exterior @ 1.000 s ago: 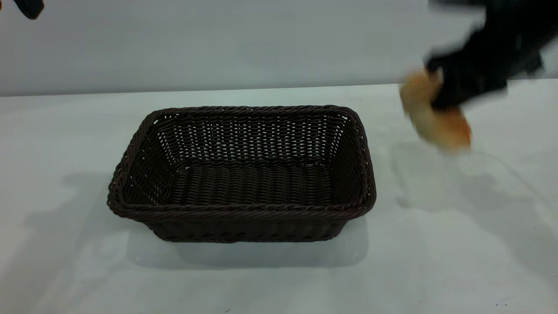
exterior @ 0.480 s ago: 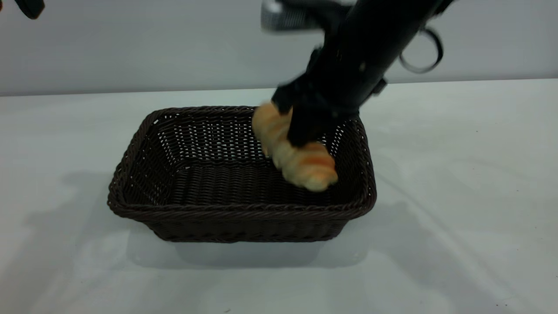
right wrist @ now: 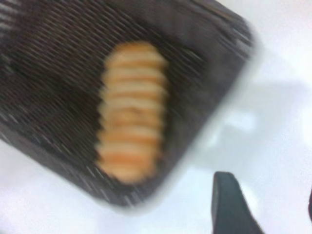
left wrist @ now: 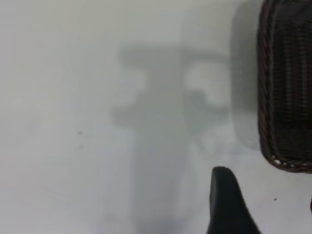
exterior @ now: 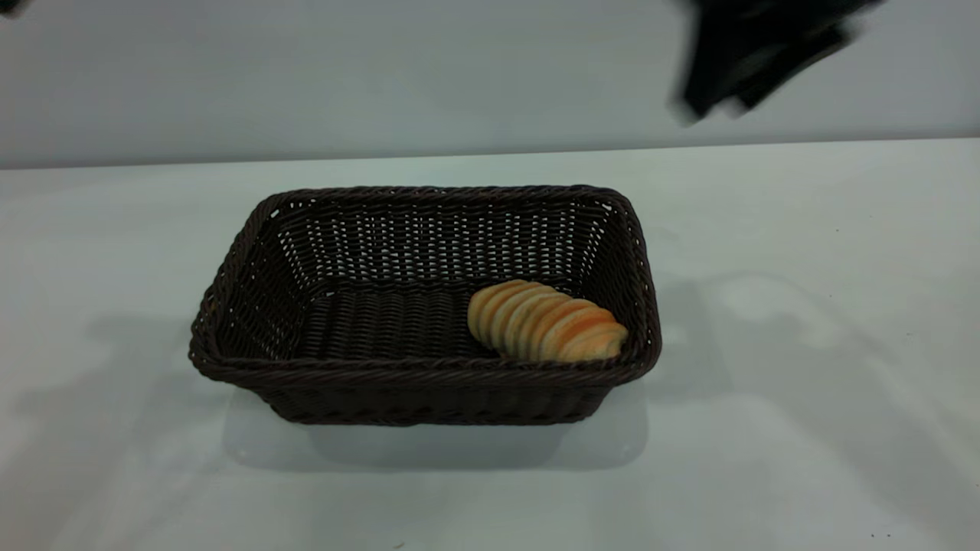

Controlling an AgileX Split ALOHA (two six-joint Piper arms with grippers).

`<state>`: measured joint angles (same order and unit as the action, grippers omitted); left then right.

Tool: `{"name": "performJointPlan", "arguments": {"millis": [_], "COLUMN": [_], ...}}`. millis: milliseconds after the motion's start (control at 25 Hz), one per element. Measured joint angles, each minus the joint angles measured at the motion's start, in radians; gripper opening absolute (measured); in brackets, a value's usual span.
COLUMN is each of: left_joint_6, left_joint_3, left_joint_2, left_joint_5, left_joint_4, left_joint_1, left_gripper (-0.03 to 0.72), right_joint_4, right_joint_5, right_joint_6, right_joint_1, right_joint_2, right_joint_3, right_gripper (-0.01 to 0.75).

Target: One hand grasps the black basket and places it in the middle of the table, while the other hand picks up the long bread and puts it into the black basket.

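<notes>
The black basket point(exterior: 421, 373) stands in the middle of the white table point(exterior: 804, 428). The long bread point(exterior: 547, 330) lies on the basket floor at its front right corner, free of any gripper. My right gripper point(exterior: 716, 84) is high above the table, up and to the right of the basket, open and empty. Its wrist view looks down on the bread point(right wrist: 131, 112) inside the basket point(right wrist: 48, 73), with the gripper point(right wrist: 265, 195) beside the basket's end. My left gripper point(left wrist: 265, 195) is open and empty, over bare table beside the basket's left end point(left wrist: 285, 97).
Only a dark sliver of the left arm point(exterior: 6, 4) shows at the far top left corner. The table's back edge meets a grey wall behind the basket. A few tiny dark specks lie on the tabletop.
The right gripper carried the bread from the right over the basket, let it go, and rose away to the upper right. The bread now lies in the basket. The basket has not moved.
</notes>
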<state>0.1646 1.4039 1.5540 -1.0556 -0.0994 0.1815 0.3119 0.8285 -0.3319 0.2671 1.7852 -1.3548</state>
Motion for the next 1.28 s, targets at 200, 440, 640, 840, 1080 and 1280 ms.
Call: {"name": "performJointPlan", "arguments": {"millis": [200,440,640,840,1080,1280], "left_joint_6": [0.005,0.005,0.005,0.013,0.015,0.017], "left_joint_3": [-0.009,-0.120,-0.269,-0.449,-0.601,-0.678], "left_joint_2": [-0.162,-0.419,-0.645,-0.879,-1.142,-1.320], "left_joint_5": [-0.074,-0.098,-0.100,-0.084,-0.048,-0.052], "left_joint_4": [-0.043,-0.068,-0.069,-0.043,-0.020,-0.016], "left_joint_1": [0.000,0.000,0.000,0.000,0.000,0.000], "left_gripper": [0.476,0.476,0.476,0.476,0.476,0.476], "right_joint_4": [-0.266,-0.312,-0.312,-0.306,-0.298,-0.284], "right_joint_5": [0.226,0.304,0.319,0.351,0.381,0.366], "right_joint_6": [0.207,0.282,0.290,0.293,0.293,0.283], "right_joint_1": [-0.033,-0.034,-0.034,-0.034,-0.034,-0.034], "right_joint_2": [-0.243,-0.627,-0.992,-1.303,-1.448,-1.462], "right_joint_3": [0.052,0.242,0.408,0.538,0.647,0.738], "right_gripper": [0.355,0.355,0.355,0.355,0.354,0.354]}}
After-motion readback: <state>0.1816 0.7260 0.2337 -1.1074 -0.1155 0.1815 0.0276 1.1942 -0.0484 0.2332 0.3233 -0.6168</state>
